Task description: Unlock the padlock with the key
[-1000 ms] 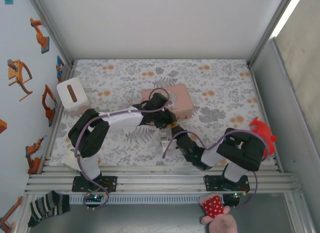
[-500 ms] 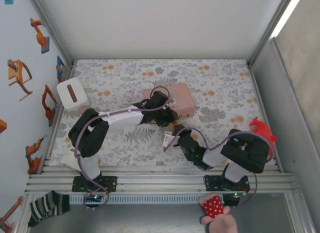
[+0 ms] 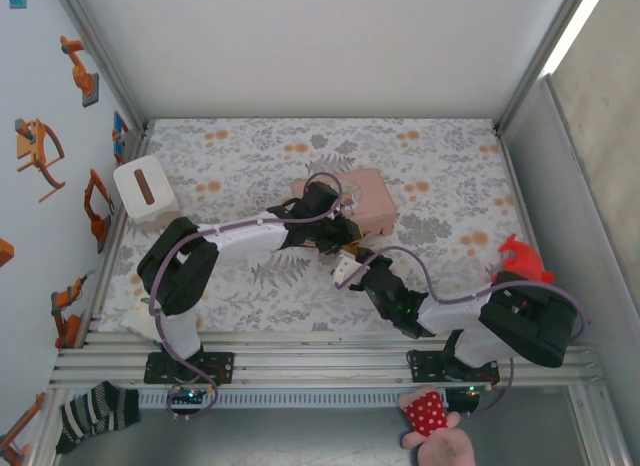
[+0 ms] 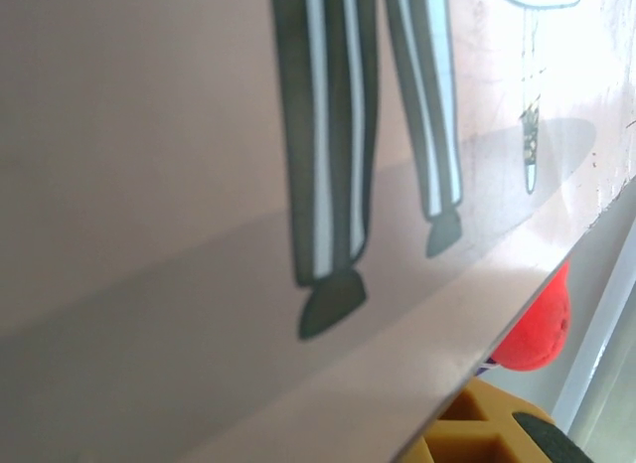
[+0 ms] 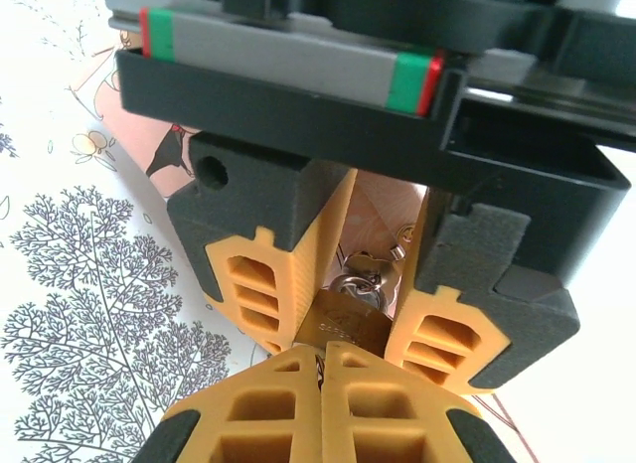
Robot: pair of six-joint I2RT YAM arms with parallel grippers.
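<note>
The small brass padlock (image 5: 350, 322) is clamped between the orange fingers (image 5: 260, 284) of my left gripper (image 3: 345, 246), which is shut on it, just in front of the pink box (image 3: 372, 201). Its steel shackle points away from the right wrist camera. My right gripper (image 5: 322, 358) is shut, its tips pressed up against the padlock's underside. A thin dark sliver of the key (image 5: 319, 368) shows between those tips. In the left wrist view the pink box's printed face (image 4: 248, 234) is very close, with one orange finger (image 4: 477, 433) at the bottom right.
A white tissue box (image 3: 145, 191) stands at the left edge of the floral mat. A red toy (image 3: 522, 256) sits at the right beside my right arm. Aluminium rails (image 3: 320, 361) run along the near edge. The far edge of the mat is bare.
My right gripper has moved up and right, along with the left gripper and the padlock. Its elbow swung out to the right. The pink box and left gripper shifted slightly right.
</note>
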